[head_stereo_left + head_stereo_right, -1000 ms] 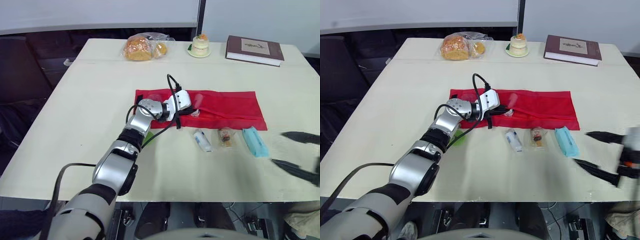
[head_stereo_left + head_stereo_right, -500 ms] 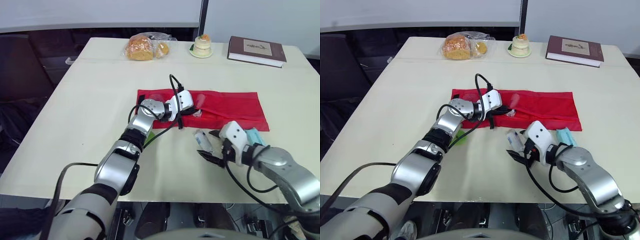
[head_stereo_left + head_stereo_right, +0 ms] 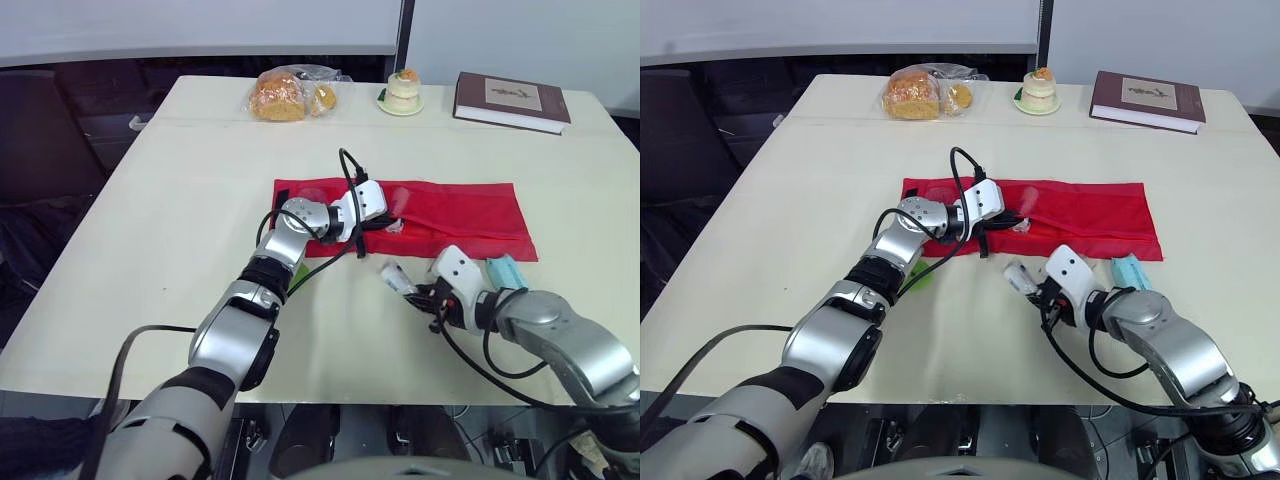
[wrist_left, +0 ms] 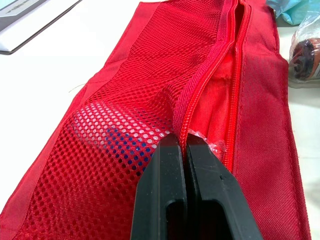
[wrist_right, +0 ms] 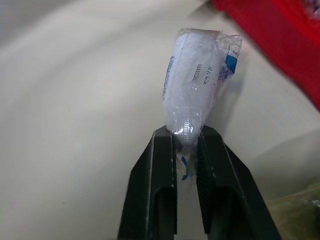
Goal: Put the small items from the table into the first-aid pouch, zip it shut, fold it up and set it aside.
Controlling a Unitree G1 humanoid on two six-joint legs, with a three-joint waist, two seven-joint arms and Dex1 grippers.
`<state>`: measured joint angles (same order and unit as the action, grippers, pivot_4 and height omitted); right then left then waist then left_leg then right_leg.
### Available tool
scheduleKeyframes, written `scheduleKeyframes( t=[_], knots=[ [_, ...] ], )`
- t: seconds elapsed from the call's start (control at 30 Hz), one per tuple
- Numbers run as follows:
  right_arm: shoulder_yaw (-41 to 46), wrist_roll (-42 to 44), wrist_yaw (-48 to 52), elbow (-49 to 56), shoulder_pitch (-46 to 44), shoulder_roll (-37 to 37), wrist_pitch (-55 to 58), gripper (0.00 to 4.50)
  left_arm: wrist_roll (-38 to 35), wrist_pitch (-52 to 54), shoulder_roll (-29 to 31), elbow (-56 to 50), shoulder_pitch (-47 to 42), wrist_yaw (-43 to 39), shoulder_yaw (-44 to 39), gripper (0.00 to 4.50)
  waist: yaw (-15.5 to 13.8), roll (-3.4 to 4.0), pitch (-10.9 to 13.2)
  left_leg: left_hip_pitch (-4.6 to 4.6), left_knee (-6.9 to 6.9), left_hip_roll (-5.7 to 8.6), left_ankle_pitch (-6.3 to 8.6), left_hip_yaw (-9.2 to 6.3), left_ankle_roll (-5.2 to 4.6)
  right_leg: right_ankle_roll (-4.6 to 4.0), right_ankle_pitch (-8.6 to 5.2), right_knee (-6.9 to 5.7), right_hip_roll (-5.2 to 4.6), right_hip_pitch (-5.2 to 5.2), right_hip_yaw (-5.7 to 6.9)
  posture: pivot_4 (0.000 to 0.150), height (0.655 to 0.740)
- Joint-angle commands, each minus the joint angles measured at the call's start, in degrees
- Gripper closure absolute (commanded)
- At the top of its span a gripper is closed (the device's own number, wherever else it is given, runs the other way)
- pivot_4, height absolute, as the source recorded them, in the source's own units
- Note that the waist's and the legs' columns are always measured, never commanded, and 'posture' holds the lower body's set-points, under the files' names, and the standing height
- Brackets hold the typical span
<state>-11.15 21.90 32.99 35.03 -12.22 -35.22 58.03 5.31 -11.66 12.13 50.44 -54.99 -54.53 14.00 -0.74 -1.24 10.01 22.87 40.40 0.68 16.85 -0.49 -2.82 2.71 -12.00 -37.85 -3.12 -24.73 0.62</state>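
Note:
The red mesh first-aid pouch point(image 3: 450, 215) lies flat mid-table with its zip partly open. My left gripper point(image 4: 186, 142) is shut on the pouch's zipper edge point(image 4: 200, 95), near the pouch's left part point(image 3: 385, 222). A small white tube in clear wrap point(image 5: 197, 75) lies in front of the pouch point(image 3: 397, 278). My right gripper point(image 5: 186, 134) is shut on the tube's near end point(image 3: 422, 295). A teal packet point(image 3: 506, 270) lies to the right of that gripper. A small brown wrapped item point(image 4: 304, 52) lies beside the pouch. A green scrap point(image 3: 920, 277) peeks out by my left forearm.
At the table's far edge are a bag of bread point(image 3: 285, 95), a small cake on a plate point(image 3: 403, 90) and a dark red book point(image 3: 510, 100). The bare cream table point(image 3: 180, 230) stretches left of the pouch.
My right arm swung in from the right to the tube and its jaws went from open to shut on the tube's end; the tube has shifted slightly left. Left gripper unchanged.

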Motion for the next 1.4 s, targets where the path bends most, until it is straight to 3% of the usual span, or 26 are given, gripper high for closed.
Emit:
scheduleKeyframes(
  t=[0.03,0.47,1.1,1.4],
  knots=[
    [4.8,1.8,-2.6,1.4,-1.7,2.0,2.7,4.50,-0.3,-0.7,-0.5,-0.7,-1.3,0.3,-0.4,4.50,0.0,0.00,0.0,0.00,0.00,0.00,0.00,0.00,0.00,0.00,0.00,0.00,0.00,0.00,0.00,0.150,0.7289],
    [8.6,-1.8,-14.8,-10.0,-10.0,11.5,8.9,4.50,-0.6,-0.8,-0.9,-1.4,-1.4,-0.1,-0.6,4.50,0.1,0.02,0.0,0.00,-0.01,0.00,0.00,0.02,0.00,0.00,0.00,-0.03,0.00,-0.02,-0.01,0.150,0.7289],
    [3.1,-14.7,-21.6,-38.6,-24.1,22.5,-12.8,4.50,1.5,-4.6,-2.1,1.7,-3.4,-0.8,0.8,4.50,0.6,0.05,0.0,-0.02,-0.03,0.03,-0.01,0.08,0.01,0.00,0.01,-0.06,0.01,-0.04,-0.03,0.150,0.7289],
    [5.1,-15.6,-21.3,-43.5,-26.0,25.9,-17.7,4.50,2.1,-6.1,-1.7,4.1,-4.2,-0.7,0.3,4.50,1.5,0.05,0.0,-0.02,-0.04,0.01,-0.01,0.05,0.01,0.00,0.01,-0.06,0.01,-0.05,-0.03,0.150,0.7289]
  ],
)
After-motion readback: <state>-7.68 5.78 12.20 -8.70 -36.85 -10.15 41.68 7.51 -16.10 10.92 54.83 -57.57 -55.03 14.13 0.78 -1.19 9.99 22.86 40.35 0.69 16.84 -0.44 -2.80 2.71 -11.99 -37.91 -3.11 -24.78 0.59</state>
